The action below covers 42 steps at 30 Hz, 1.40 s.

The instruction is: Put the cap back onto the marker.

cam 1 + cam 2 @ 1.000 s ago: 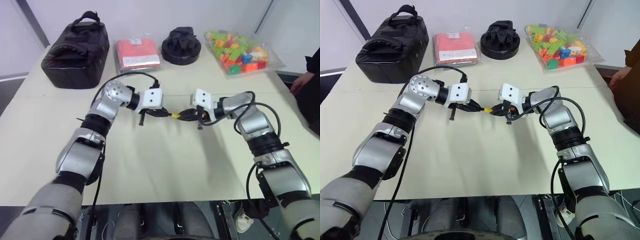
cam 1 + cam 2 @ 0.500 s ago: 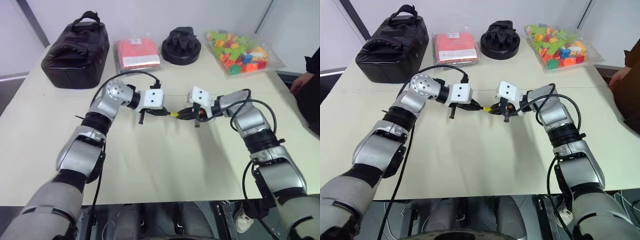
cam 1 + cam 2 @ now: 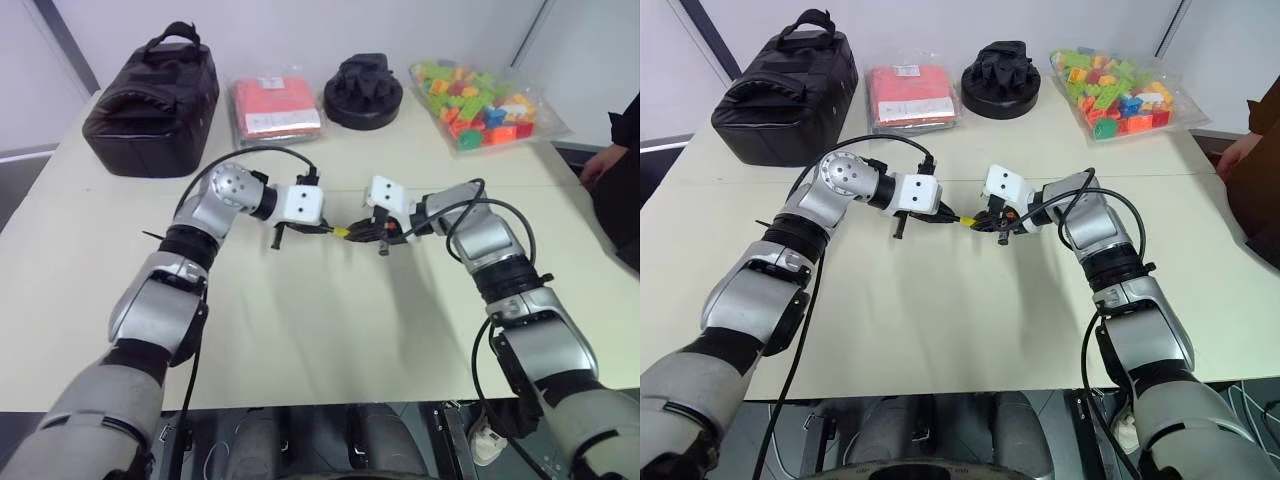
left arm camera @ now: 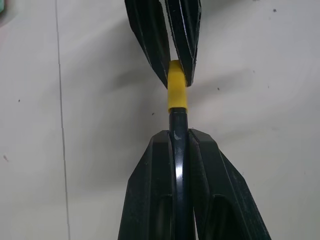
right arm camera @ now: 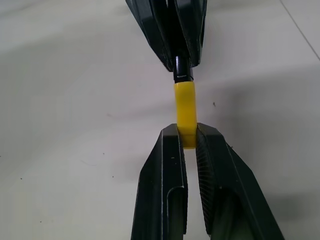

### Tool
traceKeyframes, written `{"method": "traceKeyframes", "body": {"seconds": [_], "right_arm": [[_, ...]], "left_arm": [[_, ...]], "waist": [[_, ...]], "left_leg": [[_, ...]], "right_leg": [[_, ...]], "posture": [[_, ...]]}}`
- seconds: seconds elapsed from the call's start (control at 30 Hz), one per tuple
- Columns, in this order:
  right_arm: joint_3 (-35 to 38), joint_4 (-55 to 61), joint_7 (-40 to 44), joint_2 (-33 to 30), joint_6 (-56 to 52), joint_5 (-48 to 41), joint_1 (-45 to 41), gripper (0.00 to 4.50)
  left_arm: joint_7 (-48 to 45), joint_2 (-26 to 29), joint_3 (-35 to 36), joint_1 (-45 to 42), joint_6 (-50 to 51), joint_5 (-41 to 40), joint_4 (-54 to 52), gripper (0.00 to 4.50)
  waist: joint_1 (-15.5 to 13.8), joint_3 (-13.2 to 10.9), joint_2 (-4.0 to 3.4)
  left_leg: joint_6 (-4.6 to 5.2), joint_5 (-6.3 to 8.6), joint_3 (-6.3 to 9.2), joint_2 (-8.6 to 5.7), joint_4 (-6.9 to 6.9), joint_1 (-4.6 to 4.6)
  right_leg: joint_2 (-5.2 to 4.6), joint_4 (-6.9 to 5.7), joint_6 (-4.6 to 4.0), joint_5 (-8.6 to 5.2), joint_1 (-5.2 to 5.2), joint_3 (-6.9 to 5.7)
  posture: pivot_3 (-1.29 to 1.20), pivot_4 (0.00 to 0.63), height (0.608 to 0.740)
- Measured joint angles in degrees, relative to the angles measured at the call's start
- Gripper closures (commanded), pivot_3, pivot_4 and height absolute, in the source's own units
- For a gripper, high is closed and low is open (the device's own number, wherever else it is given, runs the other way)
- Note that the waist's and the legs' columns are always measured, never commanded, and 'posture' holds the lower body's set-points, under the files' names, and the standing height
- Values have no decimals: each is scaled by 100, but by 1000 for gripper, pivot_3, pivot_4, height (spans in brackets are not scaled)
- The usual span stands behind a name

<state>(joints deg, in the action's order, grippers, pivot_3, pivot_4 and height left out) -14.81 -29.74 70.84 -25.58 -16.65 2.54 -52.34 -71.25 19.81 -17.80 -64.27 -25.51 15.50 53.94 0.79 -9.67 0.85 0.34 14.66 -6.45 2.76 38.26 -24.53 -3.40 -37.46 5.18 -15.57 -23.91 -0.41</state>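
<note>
The left end effector point(image 4: 177, 140) is clamped tight on the marker point(image 4: 177, 150), whose slim black shaft runs between its two fingers and juts out past their tips toward the other arm. The right end effector point(image 5: 187, 137) is likewise pinched shut, gripping the cap point(image 5: 185, 112) by its rear end so that most of the small yellow cylinder sticks out beyond its fingertips. The two end effectors face each other tip to tip above the pale tabletop point(image 3: 300, 330), and the cap sits directly between them, in line with the marker and meeting its black end; in the left wrist view the yellow piece butts against the shaft with no gap visible, though how far it is seated cannot be told. Both task things are held off the tabletop surface, their shadows lying on it beneath. Well beyond the end effectors, along the far edge of the tabletop, stand a black bag point(image 3: 150, 100), a flat red packet point(image 3: 275, 107), a round black object point(image 3: 363, 90) and a clear bag of multicoloured toy bricks point(image 3: 480, 100). Off past the right arm, at the tabletop's side, a person's hand point(image 3: 600, 165) shows.
</note>
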Motion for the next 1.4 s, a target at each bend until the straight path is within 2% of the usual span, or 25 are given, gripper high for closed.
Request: {"method": "traceKeyframes", "body": {"seconds": [0.27,0.47,0.63,0.83,1.4], "right_arm": [[13,-84,0,50,-1,37,-50,4455],[160,-36,41,49,63,25,-49,4455],[207,159,32,8,81,26,-3,4455],[209,500,22,-60,54,27,173,4455],[203,533,-77,-20,-122,48,171,4455]], "left_arm": [[30,2,28,0,8,61,2,4500],[-246,-62,319,7,631,-302,2,4500],[-343,-57,411,7,684,-375,-35,4500],[-487,-55,416,69,864,-400,-263,4500],[-386,-83,394,86,909,-353,-287,4500]], "waist": [[1,0,0],[5,0,0],[3,0,0],[5,0,0],[4,0,0]], "left_leg": [[0,0,-1,0,0,-1],[0,0,-1,0,0,-1],[0,0,-1,0,0,-1],[0,0,-1,0,0,-1],[0,0,-2,0,0,-3]], "right_leg": [[0,0,0,0,-1,0],[0,-1,0,0,-2,0],[0,-1,0,0,-2,0],[0,-2,0,0,-3,0],[0,-3,0,0,-5,1]], "posture": [[0,150,740],[0,150,740],[0,150,740],[0,150,740],[0,150,740]]}}
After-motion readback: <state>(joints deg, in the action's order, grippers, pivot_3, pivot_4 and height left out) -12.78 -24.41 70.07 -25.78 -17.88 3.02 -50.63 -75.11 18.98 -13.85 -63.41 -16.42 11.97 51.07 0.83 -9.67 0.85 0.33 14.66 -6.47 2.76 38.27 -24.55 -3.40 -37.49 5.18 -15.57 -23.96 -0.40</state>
